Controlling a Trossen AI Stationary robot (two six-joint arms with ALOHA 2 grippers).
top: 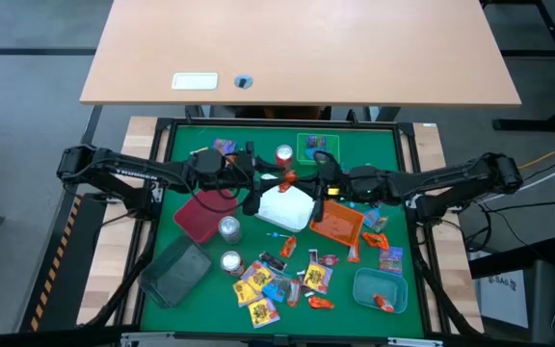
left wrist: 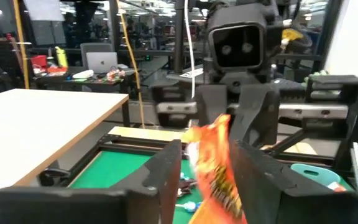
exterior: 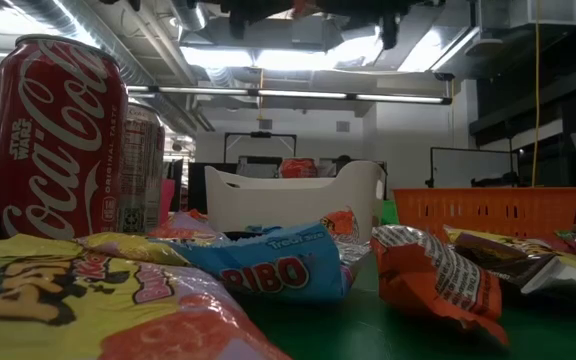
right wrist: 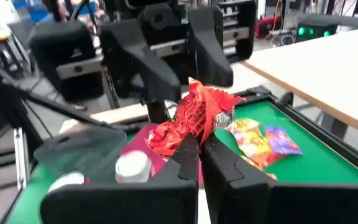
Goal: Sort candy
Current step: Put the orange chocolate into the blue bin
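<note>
An orange-red crinkled candy packet (top: 287, 176) is held in the air above the white tray (top: 287, 209), between both grippers. My right gripper (right wrist: 199, 140) comes from the table's right and is shut on the packet (right wrist: 191, 115). My left gripper (left wrist: 207, 150) comes from the left, open, with one finger on either side of the packet's other end (left wrist: 213, 165); I cannot tell whether they touch it. Much of the other candy (top: 287, 280) lies loose on the green mat near the near edge, and a blue packet (exterior: 268, 268) shows close up in the low view. My right gripper pinches the orange-red packet by its lower crumpled end (right wrist: 188, 132) between its two fingers, coming level from the table's right. The packet is lifted clear and stands up past the fingertips toward my left gripper's open fingers (right wrist: 148, 68).
Trays ring the middle: maroon (top: 198, 214), dark grey (top: 173, 273), orange (top: 337, 224), teal (top: 382, 289), green (top: 316, 146). Three cans (top: 229, 228) stand nearby. A wooden table (top: 297, 48) lies beyond the far edge.
</note>
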